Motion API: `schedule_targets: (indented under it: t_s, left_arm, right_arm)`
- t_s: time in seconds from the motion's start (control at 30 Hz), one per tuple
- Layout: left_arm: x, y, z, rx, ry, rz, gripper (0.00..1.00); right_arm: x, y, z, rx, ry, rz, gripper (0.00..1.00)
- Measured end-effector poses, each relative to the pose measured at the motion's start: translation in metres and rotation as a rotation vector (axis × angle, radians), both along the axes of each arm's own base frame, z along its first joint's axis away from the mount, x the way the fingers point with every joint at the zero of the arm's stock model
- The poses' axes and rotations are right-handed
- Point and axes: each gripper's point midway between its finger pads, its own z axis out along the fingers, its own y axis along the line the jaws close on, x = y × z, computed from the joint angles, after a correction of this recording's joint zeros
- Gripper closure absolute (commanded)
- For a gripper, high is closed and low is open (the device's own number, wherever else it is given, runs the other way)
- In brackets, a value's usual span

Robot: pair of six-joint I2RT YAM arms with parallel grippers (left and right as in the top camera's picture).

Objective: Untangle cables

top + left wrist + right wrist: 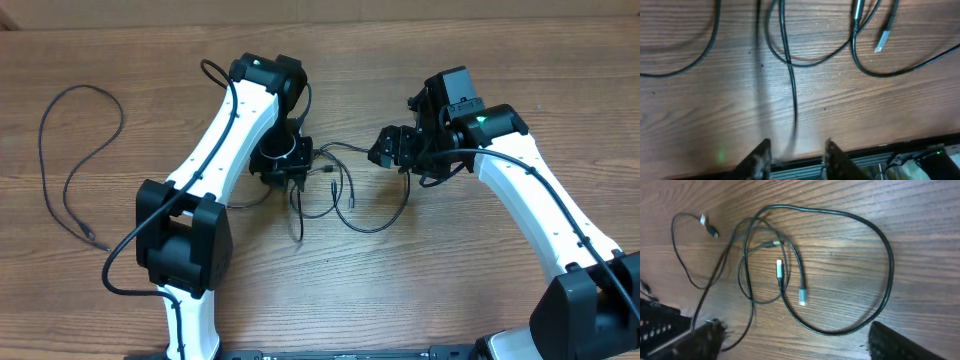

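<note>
A tangle of thin black cables (372, 230) lies on the brown wood-grain desk (450, 270) between the left claw (295, 180) and the right claw (385, 148). Its loops spread from both claws toward the arm bases. Well to the left of the left claw, a separate thin black cable (43, 135) lies in a long open loop, apart from the tangle.

Left hand (797, 146) and right hand (792, 330), jaws apart.
</note>
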Motion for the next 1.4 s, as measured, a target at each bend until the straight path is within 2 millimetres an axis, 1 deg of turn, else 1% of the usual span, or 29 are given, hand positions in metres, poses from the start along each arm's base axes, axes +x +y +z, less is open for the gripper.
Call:
schedule_targets:
  t_s: [0.03,0.07,0.1,0.2,0.27,0.33,0.37,0.47,0.5,0.63,0.7,0.8,0.87,1.0,1.07,1.13,1.17,1.2,1.23,1.3,1.33,1.4]
  left_arm:
    - [-0.001,-0.001,0.0,0.0,0.0,-0.006,0.54]
    - [-0.002,-0.002,0.0,0.0,0.001,-0.01,0.47]
    - [-0.003,-0.003,0.0,0.003,0.001,-0.018,0.43]
    - [-0.004,-0.004,-0.001,0.018,-0.006,-0.037,0.41]
    - [-0.005,-0.005,-0.001,0.027,-0.008,-0.046,0.41]
    - [-0.006,-0.005,-0.002,0.036,-0.01,-0.055,0.37]
    - [-0.008,-0.005,-0.004,0.044,-0.006,-0.062,0.32]
    - [-0.018,-0.002,-0.013,0.088,0.016,-0.091,0.31]
    - [-0.025,0.001,-0.022,0.122,0.035,-0.112,0.32]
    - [-0.038,0.007,-0.041,0.164,0.063,-0.136,0.34]
    - [-0.043,0.01,-0.048,0.18,0.08,-0.129,0.36]
    - [-0.041,0.011,-0.054,0.189,0.069,-0.11,0.37]
    - [-0.036,0.008,-0.056,0.181,0.047,-0.096,0.35]
    - [-0.029,-0.001,-0.058,0.141,0.021,-0.077,0.27]
    - [-0.027,-0.003,-0.059,0.133,0.015,-0.075,0.2]
    - [-0.025,-0.004,-0.06,0.126,0.006,-0.069,0.21]
    - [-0.025,-0.005,-0.06,0.123,0.005,-0.067,0.33]
    - [-0.024,-0.005,-0.06,0.122,0.003,-0.066,0.4]
    - [-0.024,-0.006,-0.06,0.12,0.0,-0.065,0.45]
    - [-0.023,-0.008,-0.06,0.114,-0.003,-0.055,0.47]
    - [-0.022,-0.009,-0.06,0.108,-0.006,-0.053,0.46]
    - [-0.019,-0.011,-0.061,0.098,-0.017,-0.05,0.39]
  right_arm:
    - [0.0,0.0,0.0,-0.001,0.0,-0.002,0.0]
    - [0.0,-0.001,0.0,-0.003,0.002,-0.006,0.0]
    - [0.0,-0.001,0.0,-0.005,-0.001,-0.003,0.0]
    - [0.0,-0.002,-0.001,-0.011,0.002,-0.005,0.0]
    - [0.0,-0.002,-0.001,-0.013,0.003,-0.006,0.0]
    - [-0.002,-0.003,-0.002,-0.016,0.011,-0.007,0.0]
    - [-0.004,-0.003,-0.003,-0.019,0.019,-0.006,0.0]
    - [-0.007,-0.005,-0.004,-0.027,0.031,-0.007,0.0]
    - [-0.008,-0.006,-0.005,-0.03,0.037,-0.008,0.0]
    - [-0.002,-0.004,-0.006,-0.023,0.013,-0.009,0.0]
    - [-0.001,-0.004,-0.01,-0.02,0.006,-0.01,0.0]
    - [-0.001,-0.004,-0.02,-0.018,0.006,-0.018,0.0]
    - [-0.006,-0.005,-0.028,-0.022,0.023,-0.021,0.0]
    - [-0.014,-0.008,-0.044,-0.029,0.048,-0.022,0.0]
    - [-0.014,-0.008,-0.047,-0.029,0.047,-0.022,0.0]
    - [-0.013,-0.007,-0.051,-0.026,0.038,-0.022,0.0]
    - [-0.012,-0.007,-0.053,-0.023,0.028,-0.022,0.0]
    - [-0.011,-0.007,-0.055,-0.02,0.02,-0.023,0.0]
    - [-0.01,-0.007,-0.058,-0.02,0.015,-0.023,0.0]
    - [-0.009,-0.006,-0.063,-0.016,0.003,-0.023,0.0]
    - [-0.01,-0.006,-0.065,-0.015,0.003,-0.023,0.0]
    - [-0.011,-0.007,-0.07,-0.015,0.0,-0.022,0.0]
